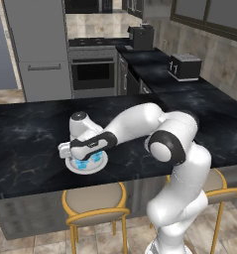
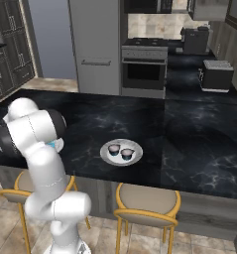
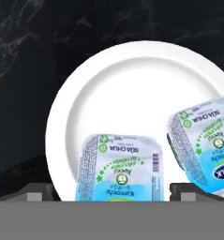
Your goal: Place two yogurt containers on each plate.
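Note:
A white plate (image 3: 132, 84) holds two light blue squarish yogurt containers. One container (image 3: 118, 166) sits between my fingertips (image 3: 38, 192), with a gap on each side. The other (image 3: 205, 145) lies to its right, tilted. My gripper (image 3: 111, 192) is open, low over this plate (image 1: 103, 161) near the counter's front edge, and the blue cups (image 1: 83, 164) peek out under the hand (image 1: 85, 155). A second plate (image 2: 106, 155) further along the counter carries two dark round yogurt containers with pale lids (image 2: 113, 148) (image 2: 127, 154).
The black marble counter (image 1: 30, 144) drops off at its front edge, with yellow-framed stools (image 1: 93, 202) below it. A toaster (image 1: 184, 66) stands on the far side counter, and an oven (image 1: 92, 73) and a tall fridge (image 1: 38, 44) are behind.

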Available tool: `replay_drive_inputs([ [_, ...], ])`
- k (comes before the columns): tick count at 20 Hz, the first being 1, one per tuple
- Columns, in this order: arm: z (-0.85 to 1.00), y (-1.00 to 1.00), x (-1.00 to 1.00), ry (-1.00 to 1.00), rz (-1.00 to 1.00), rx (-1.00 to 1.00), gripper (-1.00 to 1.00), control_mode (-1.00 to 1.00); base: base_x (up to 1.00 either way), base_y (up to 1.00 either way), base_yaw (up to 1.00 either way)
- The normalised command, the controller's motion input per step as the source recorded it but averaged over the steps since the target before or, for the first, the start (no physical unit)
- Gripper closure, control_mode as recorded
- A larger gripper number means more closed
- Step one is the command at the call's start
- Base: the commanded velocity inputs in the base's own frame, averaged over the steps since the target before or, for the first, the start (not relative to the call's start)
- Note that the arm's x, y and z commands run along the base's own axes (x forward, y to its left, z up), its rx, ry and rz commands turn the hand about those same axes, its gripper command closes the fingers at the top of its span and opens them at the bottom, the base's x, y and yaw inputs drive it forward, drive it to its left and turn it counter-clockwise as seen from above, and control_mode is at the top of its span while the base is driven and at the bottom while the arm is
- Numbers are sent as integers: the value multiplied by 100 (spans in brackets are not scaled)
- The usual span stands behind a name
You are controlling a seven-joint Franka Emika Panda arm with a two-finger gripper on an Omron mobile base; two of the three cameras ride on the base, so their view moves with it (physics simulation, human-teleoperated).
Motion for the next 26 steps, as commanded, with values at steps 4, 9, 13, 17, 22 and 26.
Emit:
replay_drive_inputs([
  [4,23,-33,-17,0,-1,0,-100,-100,0,0,0],
  [9,34,-40,-50,1,-3,0,-100,-100,0,0,0],
  [13,32,-48,-84,6,-12,1,-100,-100,0,0,0],
  [17,23,-66,-93,1,-4,0,-100,-100,0,0,0],
  [22,23,-82,-62,0,0,0,-100,-100,0,0,0],
  [26,20,-89,-46,-5,0,-2,-100,-100,0,0,0],
])
